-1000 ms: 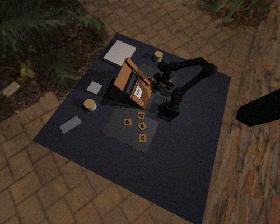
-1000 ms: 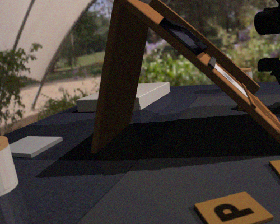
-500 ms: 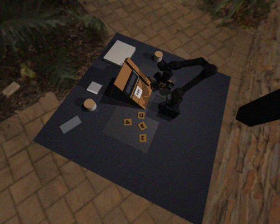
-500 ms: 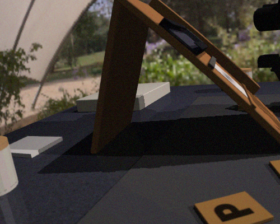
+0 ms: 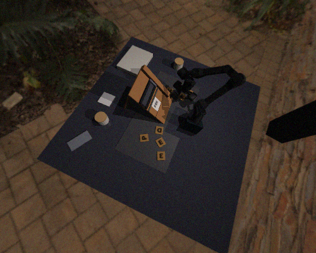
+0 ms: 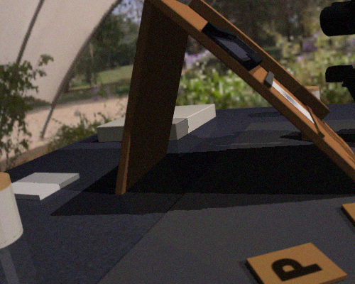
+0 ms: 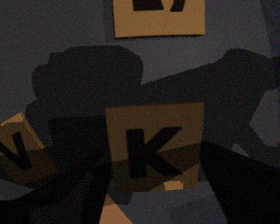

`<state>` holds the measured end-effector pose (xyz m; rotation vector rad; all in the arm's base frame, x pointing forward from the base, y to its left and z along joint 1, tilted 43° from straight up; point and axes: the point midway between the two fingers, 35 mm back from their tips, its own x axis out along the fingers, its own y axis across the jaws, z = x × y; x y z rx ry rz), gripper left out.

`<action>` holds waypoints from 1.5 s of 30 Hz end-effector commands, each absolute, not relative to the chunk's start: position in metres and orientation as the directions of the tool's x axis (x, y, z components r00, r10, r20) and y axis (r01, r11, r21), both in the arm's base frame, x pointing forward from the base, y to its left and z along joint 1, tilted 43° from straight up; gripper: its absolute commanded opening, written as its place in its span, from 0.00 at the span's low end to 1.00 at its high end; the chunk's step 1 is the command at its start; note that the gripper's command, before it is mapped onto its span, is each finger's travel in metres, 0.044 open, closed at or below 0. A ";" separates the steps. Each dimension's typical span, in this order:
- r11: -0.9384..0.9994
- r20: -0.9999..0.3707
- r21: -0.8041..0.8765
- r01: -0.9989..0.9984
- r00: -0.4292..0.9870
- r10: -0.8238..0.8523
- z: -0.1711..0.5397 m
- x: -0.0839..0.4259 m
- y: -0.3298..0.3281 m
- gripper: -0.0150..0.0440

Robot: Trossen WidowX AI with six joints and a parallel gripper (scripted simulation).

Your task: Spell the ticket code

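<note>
My gripper (image 5: 182,95) (image 7: 155,150) is shut on the K tile (image 7: 167,112), with a finger at each side edge; its height off the table is unclear. An N-like tile (image 7: 37,162) lies to the left in the wrist view, and another tile (image 7: 160,26) is cut off at the top. The tilted wooden board (image 5: 136,88) (image 6: 184,15) carries a dark rail (image 5: 148,93) (image 6: 232,46) with no letter tile visible in it. The ticket (image 5: 156,104) (image 6: 293,101) appears to read PEK. Tiles P (image 5: 144,138) (image 6: 307,271), D (image 5: 159,129), E (image 5: 160,142) and another E-like tile (image 5: 161,155) lie in front.
A white box (image 5: 135,59) (image 6: 197,115) stands behind the board. One wood-topped round container (image 5: 178,63) stands beyond the gripper, another (image 5: 102,118) (image 6: 8,216) left of the board. A small white pad (image 5: 107,98) (image 6: 42,184) and a grey slab (image 5: 79,140) lie near the left edge.
</note>
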<state>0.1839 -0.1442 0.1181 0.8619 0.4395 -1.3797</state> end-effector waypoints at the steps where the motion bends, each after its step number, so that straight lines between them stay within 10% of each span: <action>1: 0.018 -0.714 0.273 0.962 0.215 -0.666 0.124 0.195 -0.142 0.25; 45: 0.842 -0.519 0.196 0.502 0.782 -0.345 0.236 0.326 0.012 0.25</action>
